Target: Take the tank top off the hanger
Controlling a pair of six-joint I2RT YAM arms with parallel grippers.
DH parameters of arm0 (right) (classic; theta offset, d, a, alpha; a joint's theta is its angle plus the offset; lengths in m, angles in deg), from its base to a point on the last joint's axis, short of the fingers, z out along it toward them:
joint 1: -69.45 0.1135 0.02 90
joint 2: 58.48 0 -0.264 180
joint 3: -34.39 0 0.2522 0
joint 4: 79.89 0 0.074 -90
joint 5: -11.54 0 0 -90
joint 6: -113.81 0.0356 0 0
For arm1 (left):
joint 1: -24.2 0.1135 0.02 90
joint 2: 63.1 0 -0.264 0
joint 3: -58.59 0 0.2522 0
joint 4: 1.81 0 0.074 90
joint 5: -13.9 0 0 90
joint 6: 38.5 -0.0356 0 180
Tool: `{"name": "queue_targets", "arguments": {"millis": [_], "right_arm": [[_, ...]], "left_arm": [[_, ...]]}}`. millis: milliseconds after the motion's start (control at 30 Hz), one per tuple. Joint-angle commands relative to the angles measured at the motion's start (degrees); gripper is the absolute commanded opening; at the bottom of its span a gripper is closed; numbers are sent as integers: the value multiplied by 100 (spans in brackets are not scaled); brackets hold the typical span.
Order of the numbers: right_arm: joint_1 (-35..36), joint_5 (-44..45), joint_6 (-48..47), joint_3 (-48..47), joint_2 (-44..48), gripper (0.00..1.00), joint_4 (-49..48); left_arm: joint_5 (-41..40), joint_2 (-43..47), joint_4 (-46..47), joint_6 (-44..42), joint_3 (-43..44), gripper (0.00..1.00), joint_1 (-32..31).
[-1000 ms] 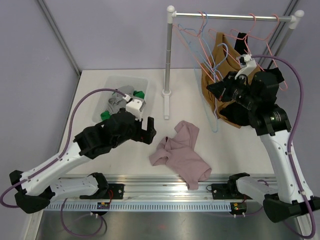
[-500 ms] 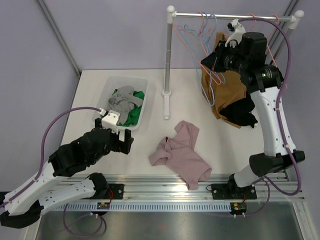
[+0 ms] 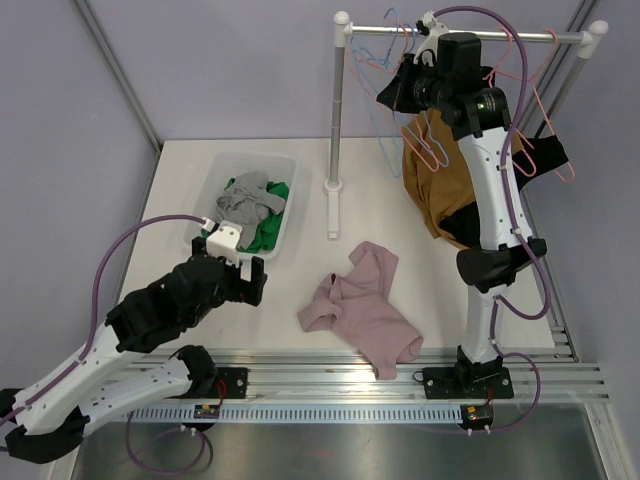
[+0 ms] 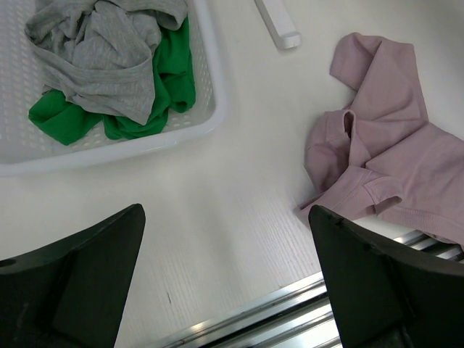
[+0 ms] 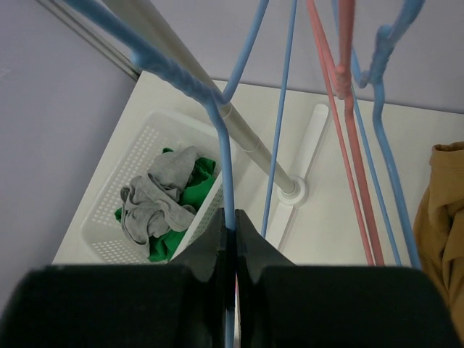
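**Garment.** The pink tank top (image 3: pixel 362 310) is lying crumpled on the table (image 3: pixel 455 300), clear of every hanger. On that evidence the removal appears to be done. Its long axis is running from the far side toward the near right.

**Right arm.** The right gripper (image 5: pixel 233 221) is reaching up at the rail (image 3: pixel 450 33), its fingers pressed together on the wire of a blue hanger (image 5: pixel 226 163) that is carrying no cloth. A brown garment (image 3: pixel 440 190) is hanging just below and to the right of it.

**Left arm.** The left gripper (image 3: pixel 245 282) is hovering low beside the basket (image 4: pixel 212 94), fingers spread wide and holding nothing.

**Governing relation.** The tank top is lying to the right of the left gripper and near it. It is well below the right gripper and well apart from it. The left arm is therefore the nearer, should the garment need further handling.

**Change noted.** Over the past second the right arm is seen shifting left and toward the far side at about the same height, taking the hanger with it. The left arm is drawing back toward the near left. The tank top is not shifting.
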Motion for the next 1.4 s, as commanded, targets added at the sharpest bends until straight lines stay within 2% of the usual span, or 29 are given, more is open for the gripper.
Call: {"name": "queue_targets", "arguments": {"millis": [0,200,367,500,567,667,733,833,967,1033,1233,1367], "right_arm": [[16,317,2,-450,-135,0,-93],[25,423,-68,-494,-443,0,-102],[61,528,-164,-38,-215,0,-207],[69,546,-191,-64,-127,1,-67],[69,511,-191,102,-30,25,-119],[69,406,-209,296,251,48,-216],[69,388,-182,314,478,49,-181],[69,309,-173,454,847,62,-102],[78,300,-173,1278,1577,67,-181],[78,483,-217,1657,2111,99,-269],[78,827,-376,3361,3675,99,-268],[69,906,-236,5239,4951,99,-576]], "left_arm": [[130,-154,316,-99,-74,99,52],[183,-348,272,-91,-65,99,113],[262,-269,316,-126,-83,99,166],[323,-225,325,-126,-83,99,201],[341,-216,333,-135,-83,99,210],[394,-225,342,-152,-65,99,236],[394,-242,342,-135,-13,99,263],[289,-348,237,23,145,99,289],[314,-655,149,427,531,99,281],[411,-936,262,751,568,99,211],[420,-2243,965,1227,611,99,-729],[499,-3150,1370,1289,735,99,-1230]]}}
